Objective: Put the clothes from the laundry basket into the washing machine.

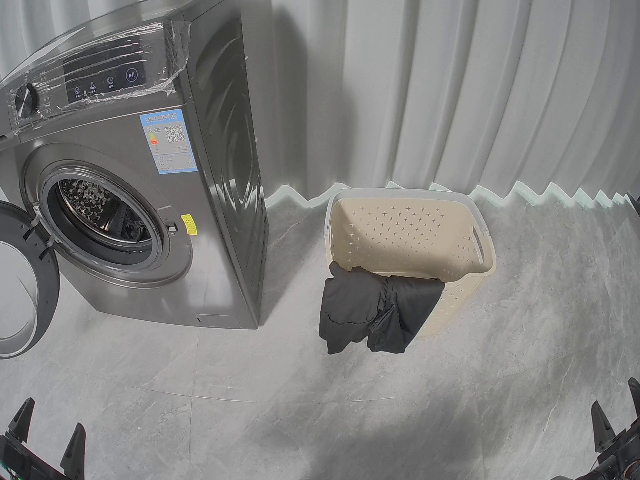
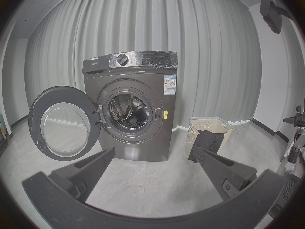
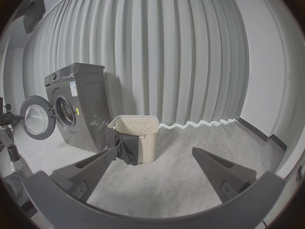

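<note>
While both arms sit low in the bottom corners of the head view, the left gripper (image 1: 53, 416) and the right gripper (image 1: 613, 395) have their black fingers spread wide, holding nothing. A dark grey garment (image 1: 373, 308) is draped over the near rim of the cream perforated plastic laundry basket (image 1: 400, 235), right of centre, and hangs down its outer wall. The grey front-loading washing machine (image 1: 133, 168) stands in the upper left, near the basket, with its round door (image 1: 20, 281) swung open at the left edge. More dark cloth (image 2: 133, 121) lies inside the drum. A white pleated curtain (image 1: 433, 68) hangs behind.
</note>
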You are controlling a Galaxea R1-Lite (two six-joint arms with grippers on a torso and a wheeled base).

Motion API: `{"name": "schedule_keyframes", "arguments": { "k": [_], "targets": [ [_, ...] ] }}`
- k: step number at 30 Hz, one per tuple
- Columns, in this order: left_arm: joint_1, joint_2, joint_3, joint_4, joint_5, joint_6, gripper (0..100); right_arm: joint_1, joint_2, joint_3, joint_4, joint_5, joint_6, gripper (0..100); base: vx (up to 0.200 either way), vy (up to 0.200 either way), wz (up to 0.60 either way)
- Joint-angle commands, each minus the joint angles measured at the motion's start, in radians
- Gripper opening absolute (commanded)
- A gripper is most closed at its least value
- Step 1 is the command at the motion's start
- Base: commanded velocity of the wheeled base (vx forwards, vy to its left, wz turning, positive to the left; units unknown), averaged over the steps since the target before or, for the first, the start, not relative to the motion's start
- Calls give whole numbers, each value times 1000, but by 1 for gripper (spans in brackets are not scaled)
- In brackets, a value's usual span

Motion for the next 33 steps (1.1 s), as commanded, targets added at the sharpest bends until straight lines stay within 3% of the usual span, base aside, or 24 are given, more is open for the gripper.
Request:
{"name": "schedule_keyframes", "arguments": {
  "k": [1,8,9,13,16,17,20,23,25,33],
  "targets": [
    [1,-16,16,0,0,-2,100,0,-15,12,-4,-1,4,100,0,0,0],
    [1,-16,16,0,0,-2,100,0,-15,-1,-54,2,8,100,0,-57,0],
    [1,-16,16,0,0,0,100,5,-15,-85,-102,9,27,100,0,-200,0],
    [1,-16,16,0,0,3,100,10,26,-154,-44,14,34,100,0,-200,0],
    [1,-16,16,0,-2,3,100,23,89,-168,18,74,36,100,0,-133,0],
    [1,-16,16,0,-2,4,100,34,138,-169,28,115,37,100,0,0,0],
    [1,-16,16,0,-3,3,100,45,252,-169,16,178,37,100,0,0,0],
    [1,-16,16,0,-3,4,100,68,436,-194,-2,290,33,100,0,0,0],
    [1,-16,16,0,-3,4,100,82,557,-203,-41,336,30,100,0,0,0],
    [1,-16,16,0,-5,3,100,187,976,-206,-286,338,36,100,75,0,0]
  ]
}}
